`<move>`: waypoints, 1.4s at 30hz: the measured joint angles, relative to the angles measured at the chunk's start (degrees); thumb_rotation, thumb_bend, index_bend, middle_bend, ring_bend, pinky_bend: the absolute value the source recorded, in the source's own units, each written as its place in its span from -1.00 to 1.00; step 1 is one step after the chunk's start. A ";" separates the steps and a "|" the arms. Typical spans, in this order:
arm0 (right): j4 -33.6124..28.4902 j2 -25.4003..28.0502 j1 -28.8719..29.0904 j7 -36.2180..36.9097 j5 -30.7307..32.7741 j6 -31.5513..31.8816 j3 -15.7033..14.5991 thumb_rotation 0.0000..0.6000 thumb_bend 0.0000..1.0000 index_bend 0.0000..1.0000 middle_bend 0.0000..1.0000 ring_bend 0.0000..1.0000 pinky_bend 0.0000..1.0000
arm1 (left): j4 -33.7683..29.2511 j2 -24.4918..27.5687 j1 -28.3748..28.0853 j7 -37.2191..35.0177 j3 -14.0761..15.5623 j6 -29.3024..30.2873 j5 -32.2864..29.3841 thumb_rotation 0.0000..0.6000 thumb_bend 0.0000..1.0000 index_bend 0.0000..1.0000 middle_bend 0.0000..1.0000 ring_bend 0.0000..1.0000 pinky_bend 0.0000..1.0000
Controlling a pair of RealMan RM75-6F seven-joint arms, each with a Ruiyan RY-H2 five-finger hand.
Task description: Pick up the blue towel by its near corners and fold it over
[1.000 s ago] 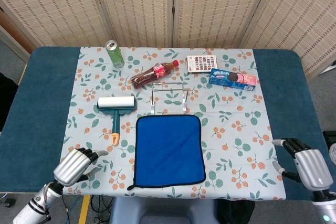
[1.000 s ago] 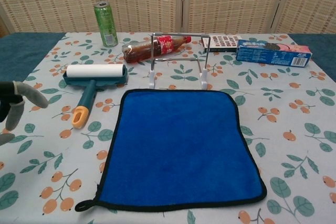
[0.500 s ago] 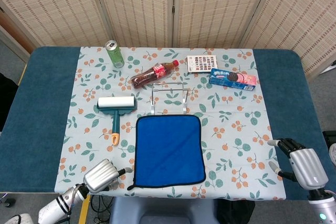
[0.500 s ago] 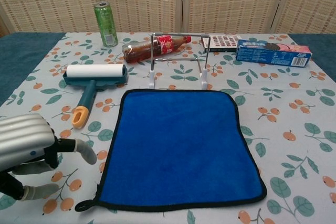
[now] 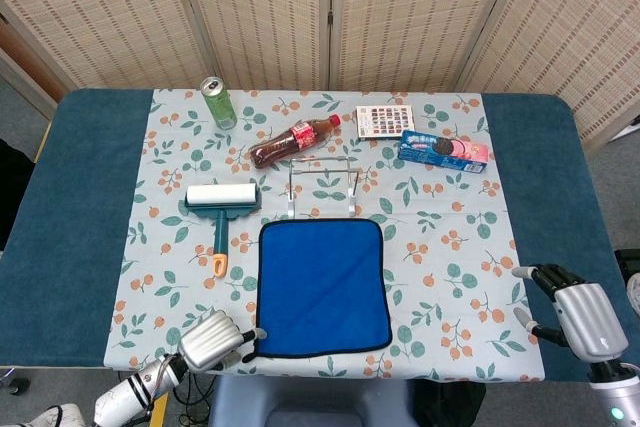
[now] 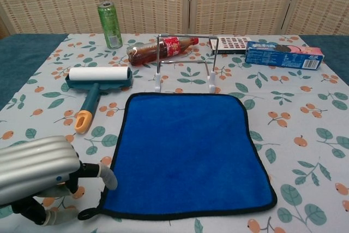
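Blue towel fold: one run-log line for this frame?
left hand: at near-left corner of blue towel, grip unclear | right hand: open, far from towel | towel: flat, unfolded | phase: reach

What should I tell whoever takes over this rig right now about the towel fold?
Left hand: at the blue towel's near left corner, fingers reaching toward the edge; no grip visible yet.
Right hand: off to the far right near the table edge, fingers apart, holding nothing, well away from the near right corner.
Towel: lying flat, unfolded, in front of the wire rack.
Done: left approach only.
Left: bring the right hand in, pinch both near corners, lift and fold over.
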 measured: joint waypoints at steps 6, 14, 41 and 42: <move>0.35 -0.18 -0.10 0.36 -0.10 0.28 -0.08 1.00 -0.51 -0.36 -0.26 -0.35 0.02 | -0.16 -1.64 -0.91 0.15 -0.48 -1.09 -1.32 1.00 -0.38 -0.41 1.00 0.87 1.00; 0.86 -0.30 -0.56 0.87 0.31 0.79 -0.11 1.00 -0.51 -0.36 -0.26 -0.34 0.02 | 0.54 -4.25 -1.47 0.79 -1.53 -1.24 -3.40 1.00 -0.38 -0.38 1.00 0.88 1.00; 2.13 -1.02 -0.19 2.21 -0.54 0.93 -0.03 1.00 -0.51 -0.36 -0.22 -0.28 0.02 | 3.18 -7.94 -2.82 -2.16 -1.52 -0.36 -6.26 1.00 -0.12 0.19 1.00 0.94 1.00; 2.05 -1.09 0.11 2.06 -1.11 0.73 -0.10 1.00 -0.51 -0.36 -0.22 -0.28 0.02 | 3.14 -7.92 -2.81 -2.16 -1.53 -0.24 -6.33 1.00 -0.12 0.19 1.00 0.95 1.00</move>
